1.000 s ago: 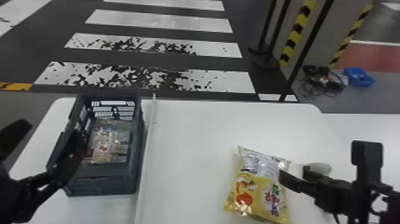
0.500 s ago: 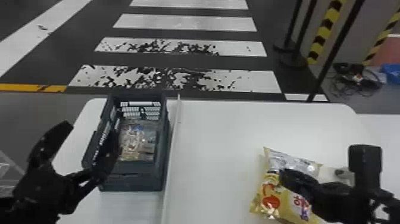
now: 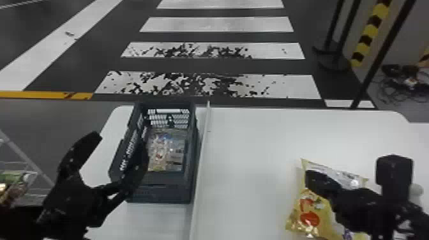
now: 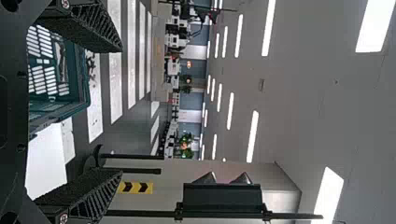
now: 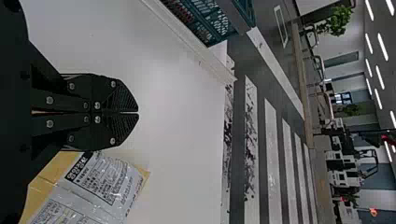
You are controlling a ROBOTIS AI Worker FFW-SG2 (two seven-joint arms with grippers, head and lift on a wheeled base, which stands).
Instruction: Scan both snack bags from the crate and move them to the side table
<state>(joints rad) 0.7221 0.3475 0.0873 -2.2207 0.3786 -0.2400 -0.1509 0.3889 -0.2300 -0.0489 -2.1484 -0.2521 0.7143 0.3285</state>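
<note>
Crate near spread left hand; right hand closed near snack bag.

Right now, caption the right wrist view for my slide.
Shut right gripper over a white table, snack bag nearby.

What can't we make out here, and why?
Head view: how many packs lie in the crate; they blur together.
Head view: the whole yellow snack bag; the right gripper covers part, the bottom edge cuts it off.
Head view: what the pale object is; the right arm partly hides it.
Head view: what the green and brown items are; blurred, cut by the left edge.
</note>
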